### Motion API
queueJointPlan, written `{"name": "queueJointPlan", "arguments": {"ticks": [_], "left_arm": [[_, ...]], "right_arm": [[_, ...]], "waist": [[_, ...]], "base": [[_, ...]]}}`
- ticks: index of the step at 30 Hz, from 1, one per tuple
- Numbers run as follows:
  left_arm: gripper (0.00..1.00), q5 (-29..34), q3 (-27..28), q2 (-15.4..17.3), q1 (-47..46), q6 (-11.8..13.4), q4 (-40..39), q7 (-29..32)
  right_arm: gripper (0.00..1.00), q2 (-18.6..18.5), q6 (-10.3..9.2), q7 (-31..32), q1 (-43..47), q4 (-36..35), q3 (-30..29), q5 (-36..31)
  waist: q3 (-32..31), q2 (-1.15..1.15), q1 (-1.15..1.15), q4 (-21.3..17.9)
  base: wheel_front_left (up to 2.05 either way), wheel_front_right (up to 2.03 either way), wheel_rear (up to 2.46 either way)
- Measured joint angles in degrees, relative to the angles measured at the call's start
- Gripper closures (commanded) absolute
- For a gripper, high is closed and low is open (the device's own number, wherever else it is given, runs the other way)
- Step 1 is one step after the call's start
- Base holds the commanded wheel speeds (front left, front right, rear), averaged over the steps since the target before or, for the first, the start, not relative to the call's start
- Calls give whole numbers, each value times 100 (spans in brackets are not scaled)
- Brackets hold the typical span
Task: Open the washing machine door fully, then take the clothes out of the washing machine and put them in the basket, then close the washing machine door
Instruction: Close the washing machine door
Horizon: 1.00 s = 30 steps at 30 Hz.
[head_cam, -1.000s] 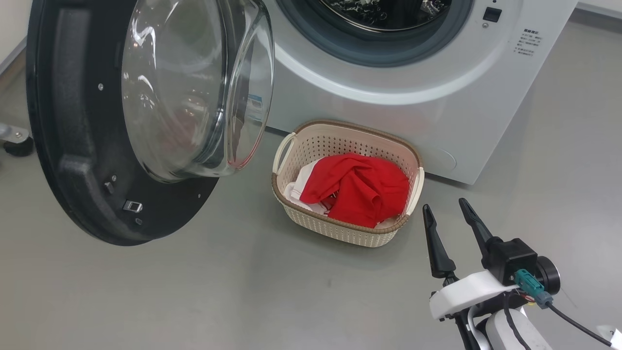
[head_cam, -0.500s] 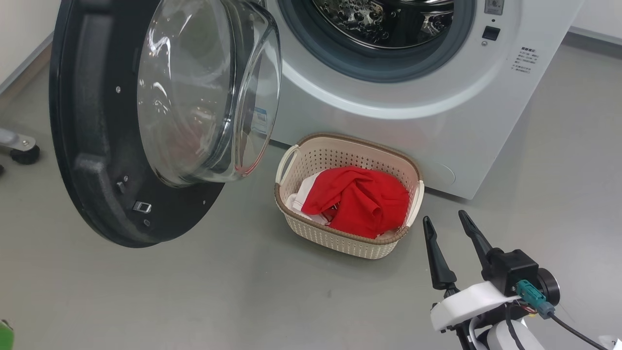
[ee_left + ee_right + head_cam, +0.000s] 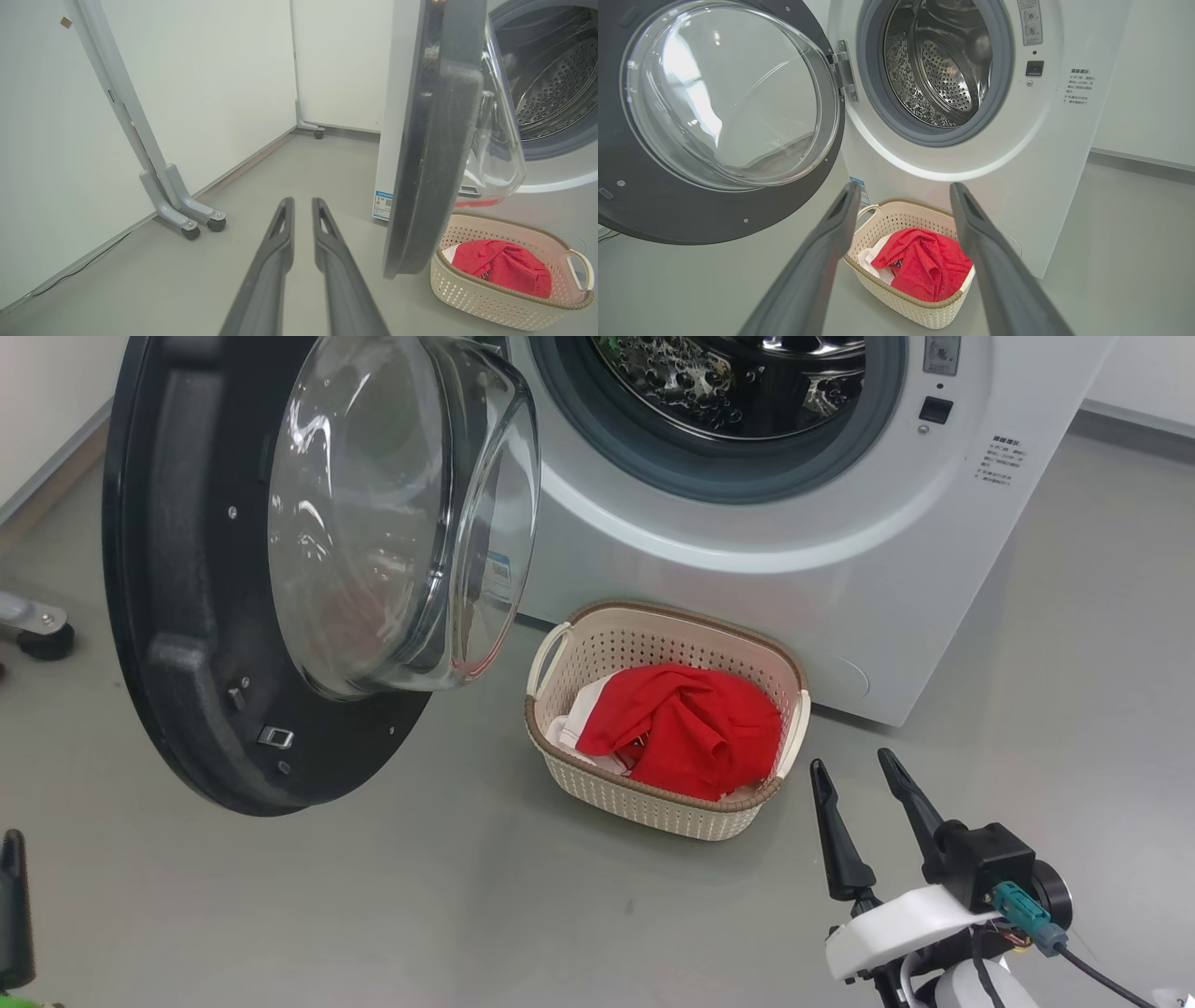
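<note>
Door [image 3: 187, 644] wide open left of washer [image 3: 747, 551]; likely rigid, heavy, hinge-swung, so best pushed at its free edge. Clothes [image 3: 691, 728] soft, in basket [image 3: 653, 609]. Left end effector [image 3: 302, 201] barely apart, empty. Right end effector [image 3: 852, 762] wide apart, empty.

washing machine door [image 3: 187, 644]: clear glossy glass, grainy black rim
drum [image 3: 943, 70]: shiny perforated steel
basket [image 3: 644, 798]: matt plastic
clothes [image 3: 691, 728]: cloth

Right pincer [image 3: 852, 761] spread wide, empty, fingers pointing up-forward — left pincer [image 3: 302, 200] barely parted, empty.
</note>
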Motion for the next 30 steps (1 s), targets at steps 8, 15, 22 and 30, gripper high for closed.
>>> {"name": "queueJointPlan", "arguments": {"ticks": [8, 15, 22, 30], "left_arm": [[0, 38, -148, -105, 9, 0, 346, -159], [0, 137, -210, -104, -6, -1, 474, -160], [0, 142, -236, -104, -20, -1, 582, -167], [0, 201, -223, -104, -108, -1, 602, -167]], "right_arm": [[0, 0, -1, 0, 47, -33, 0, 18], [0, 0, -1, 0, 48, -56, -2, 18], [0, 0, -1, 0, 48, -65, -2, 18], [0, 0, -9, 0, 48, -71, -2, 18]], "waist": [[-9, 0, 0, -14], [9, 0, 0, -1], [25, 0, 0, 8], [34, 0, 0, 8]], "base": [[0, 0, 0], [0, 0, 0], [0, 0, 0], [0, 0, 0]]}}
